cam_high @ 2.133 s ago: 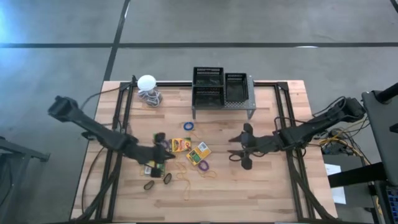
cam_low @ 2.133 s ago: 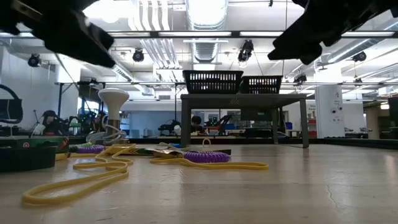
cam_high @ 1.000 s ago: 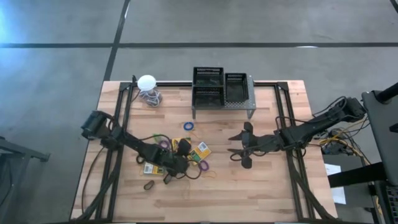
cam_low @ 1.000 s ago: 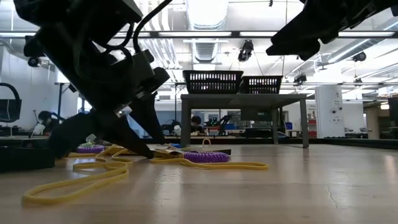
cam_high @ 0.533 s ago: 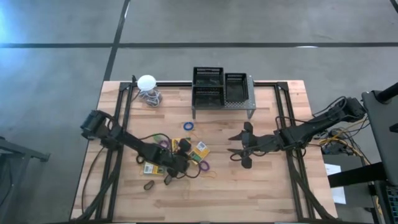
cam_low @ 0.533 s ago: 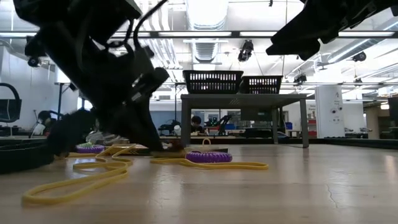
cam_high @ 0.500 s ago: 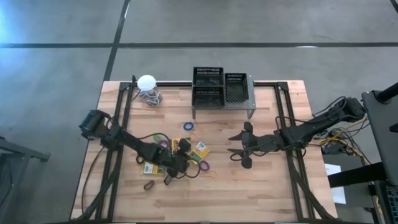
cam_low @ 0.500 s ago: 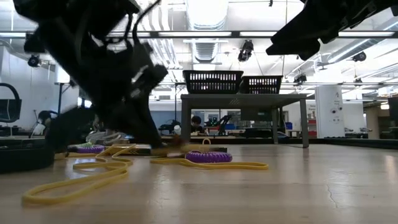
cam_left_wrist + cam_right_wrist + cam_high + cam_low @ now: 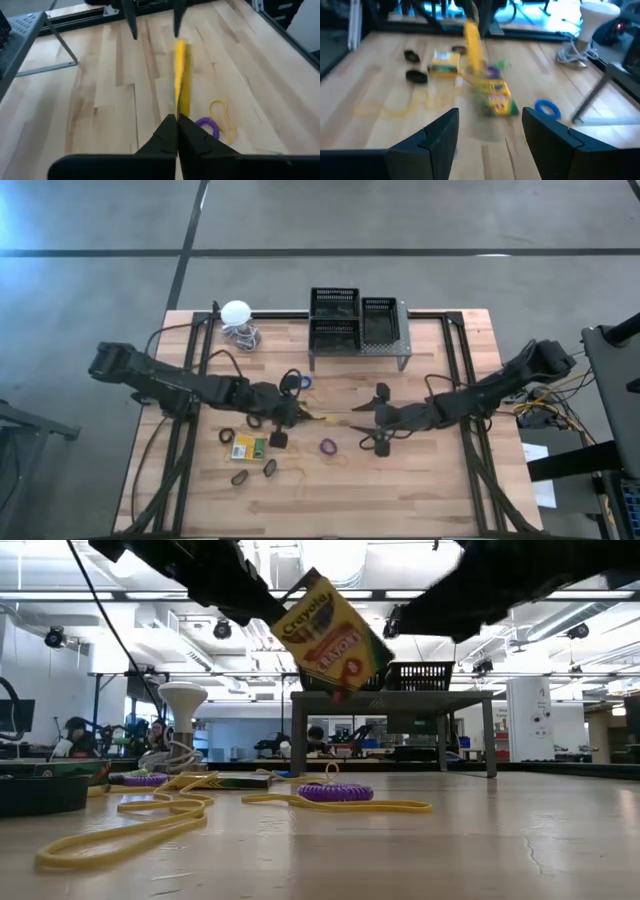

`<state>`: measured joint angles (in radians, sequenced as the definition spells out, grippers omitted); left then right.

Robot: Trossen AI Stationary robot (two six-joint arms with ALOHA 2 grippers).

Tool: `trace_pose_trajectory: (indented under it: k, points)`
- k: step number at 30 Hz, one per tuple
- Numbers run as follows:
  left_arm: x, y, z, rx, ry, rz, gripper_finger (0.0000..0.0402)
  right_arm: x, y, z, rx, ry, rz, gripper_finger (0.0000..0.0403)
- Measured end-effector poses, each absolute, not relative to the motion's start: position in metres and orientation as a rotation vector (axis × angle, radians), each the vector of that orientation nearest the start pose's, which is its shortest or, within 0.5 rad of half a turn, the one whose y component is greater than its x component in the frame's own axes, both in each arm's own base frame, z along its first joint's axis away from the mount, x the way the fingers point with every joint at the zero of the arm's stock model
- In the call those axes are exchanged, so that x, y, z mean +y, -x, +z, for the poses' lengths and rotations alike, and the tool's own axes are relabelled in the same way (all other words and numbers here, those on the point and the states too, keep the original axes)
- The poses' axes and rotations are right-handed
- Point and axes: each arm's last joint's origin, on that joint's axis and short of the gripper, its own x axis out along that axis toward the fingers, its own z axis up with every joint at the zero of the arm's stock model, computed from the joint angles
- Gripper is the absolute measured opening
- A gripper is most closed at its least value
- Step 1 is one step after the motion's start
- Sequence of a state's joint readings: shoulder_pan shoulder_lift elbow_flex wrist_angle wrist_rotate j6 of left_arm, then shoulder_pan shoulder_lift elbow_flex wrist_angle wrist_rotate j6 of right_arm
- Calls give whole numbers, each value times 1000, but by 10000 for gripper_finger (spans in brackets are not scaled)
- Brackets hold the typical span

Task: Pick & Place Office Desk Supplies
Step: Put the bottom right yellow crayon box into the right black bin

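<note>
A yellow-and-green crayon box [image 9: 332,635] hangs tilted above the table with my left gripper [image 9: 292,416] shut on it. From above it shows only as a thin yellow sliver [image 9: 320,420]. My right gripper [image 9: 358,422] stands open just right of that box, its fingers apart [image 9: 490,140], touching nothing. A second crayon box [image 9: 247,446] lies flat on the table. Purple [image 9: 328,446], blue [image 9: 300,382] and dark loops [image 9: 240,477] lie around it. Black mesh bins [image 9: 335,315] sit on the grey stand [image 9: 385,348] at the far edge. My left gripper pinches the crayon box by its near narrow end [image 9: 178,111] between its two fingers. The fingers slant down from the table's left and lie along the box. The box is lifted clear of the table, tilted, one printed face toward the near edge [image 9: 335,640].
A white ball with a coiled cord [image 9: 238,315] stands at the far left. Yellow bands [image 9: 150,815] and a purple coil [image 9: 328,792] lie on the wood near the front. Bare wood spreads along the table's near and right sides.
My left gripper has shut on the crayon box, risen and gone toward the far edge, rolling as it went. The box has come up off the table and now hangs tilted. My right gripper has moved a little toward the table's left and down, staying open.
</note>
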<state>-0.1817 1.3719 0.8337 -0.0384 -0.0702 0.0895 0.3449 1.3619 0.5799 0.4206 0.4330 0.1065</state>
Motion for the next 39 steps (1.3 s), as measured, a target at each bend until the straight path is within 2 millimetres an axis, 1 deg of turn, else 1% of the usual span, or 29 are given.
trace_pose_trajectory:
  k: [3, 5, 8, 11, 15, 18, 21, 25, 28, 30, 32, 35, 37, 39]
  points:
    - [-50, -285, 235, 568, -149, -135, 2, 75, -267, 197, 315, -19, -130, 215]
    - [-50, -285, 234, 573, -146, -132, 3, 71, -273, 201, 318, -59, -117, 215]
    - [-50, -286, 233, 579, -133, -120, 4, 66, -281, 203, 354, -71, -64, 216]
    - [-49, -287, 233, 575, -107, -86, 5, 65, -289, 211, 362, -44, -18, 225]
    - [-47, -288, 231, 583, -75, -35, 5, 67, -302, 220, 383, -1, -6, 238]
    - [-47, -289, 232, 569, -56, -26, 6, 69, -314, 220, 428, 17, -5, 242]
    - [-47, -289, 232, 564, -56, -24, 6, 70, -325, 220, 482, 35, -26, 236]
    - [-48, -290, 235, 541, -50, -24, 6, 71, -340, 216, 534, 46, -39, 203]
    - [-48, -290, 235, 540, -44, -20, 9, 71, -348, 216, 534, 21, -38, 158]
    - [-47, -291, 235, 535, -35, -10, 19, 72, -349, 215, 541, -5, -40, 123]
    - [-46, -291, 236, 524, -30, -8, 38, 71, -348, 210, 558, -28, -50, 87]
    - [-46, -289, 244, 497, -25, -8, 79, 70, -342, 201, 581, -51, -69, 40]
    - [-45, -286, 251, 474, -20, -12, 106, 69, -337, 199, 554, -69, -78, 18]
    - [-44, -281, 258, 454, -17, -13, 129, 67, -331, 200, 499, -82, -91, 11]
